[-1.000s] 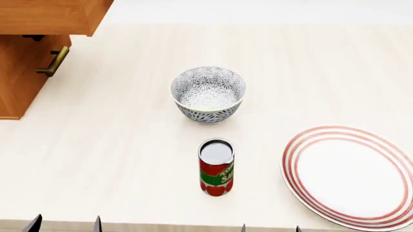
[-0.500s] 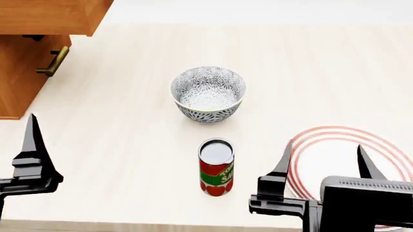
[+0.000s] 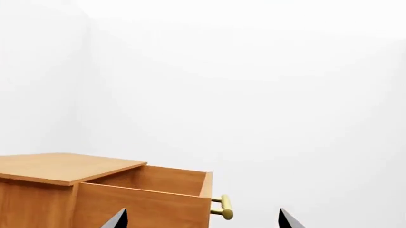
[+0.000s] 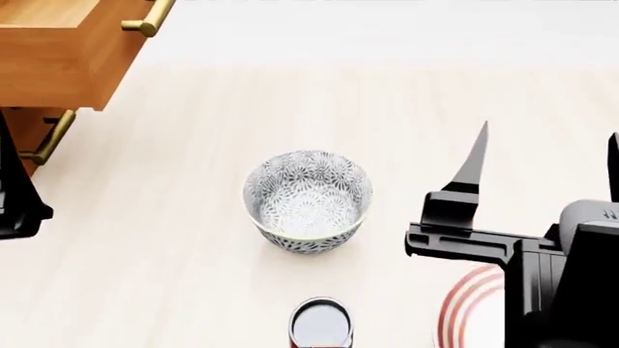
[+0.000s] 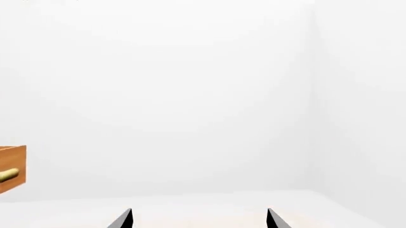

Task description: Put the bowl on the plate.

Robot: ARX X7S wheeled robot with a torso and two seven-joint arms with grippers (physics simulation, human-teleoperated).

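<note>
The bowl, white with a dense grey floral pattern, stands upright and empty on the pale wooden counter. Only a sliver of the plate, with its red rings, shows at the bottom right; my right arm covers the rest. My right gripper hovers to the right of the bowl and apart from it, open, its fingers pointing away from me. In its wrist view the right gripper holds nothing. Only one finger of my left arm shows at the left edge. The left gripper is open and empty.
A tomato can stands just in front of the bowl. A wooden cabinet with brass handles fills the back left corner, its upper drawer pulled out. A white wall rises behind the counter.
The head view has shifted, so bowl, can and plate sit lower in the frame. Both arms have risen and reached forward; the right one now hides most of the plate.
</note>
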